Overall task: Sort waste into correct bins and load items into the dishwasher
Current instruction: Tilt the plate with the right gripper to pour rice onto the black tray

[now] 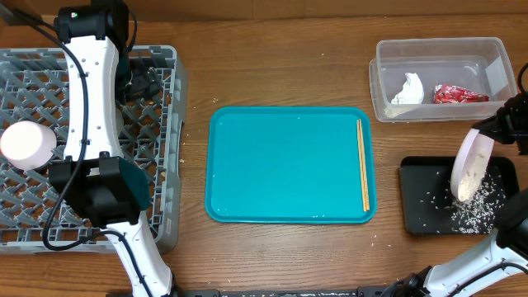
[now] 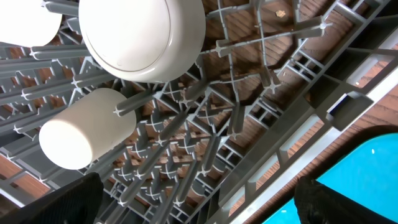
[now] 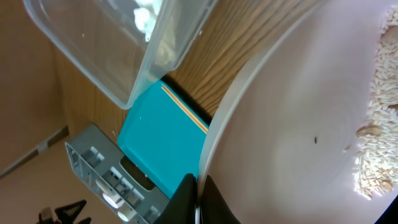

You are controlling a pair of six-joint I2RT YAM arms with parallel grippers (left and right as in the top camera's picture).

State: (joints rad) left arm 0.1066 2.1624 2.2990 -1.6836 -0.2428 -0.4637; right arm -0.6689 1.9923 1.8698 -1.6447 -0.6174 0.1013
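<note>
- While the right gripper (image 3: 198, 194) pinches the rim of a white-pink bowl (image 1: 470, 165), the bowl stands tilted on edge over the black tray (image 1: 417, 194), with rice crumbs (image 1: 480, 208) beneath.
- The left gripper (image 2: 199, 208), jaws spread wide, hangs over the dish rack (image 1: 167, 124), near a white cup (image 2: 87, 127) and what looks like an upturned bowl (image 2: 143, 37).
- Chopsticks (image 1: 362, 165) lie on the teal tray (image 1: 280, 165); napkin (image 1: 410, 88) and red wrapper (image 1: 458, 94) sit in the clear tub (image 1: 437, 43).

overhead, we lost a strip of the dish rack (image 1: 25, 82) under the left arm (image 1: 87, 99). we saw the left gripper (image 2: 202, 202) only as blurred fingers (image 2: 56, 202) at its view's bottom corners. the plate (image 3: 298, 124) overran the right wrist frame, whose top edge cut the clear tub (image 3: 93, 56).
</note>
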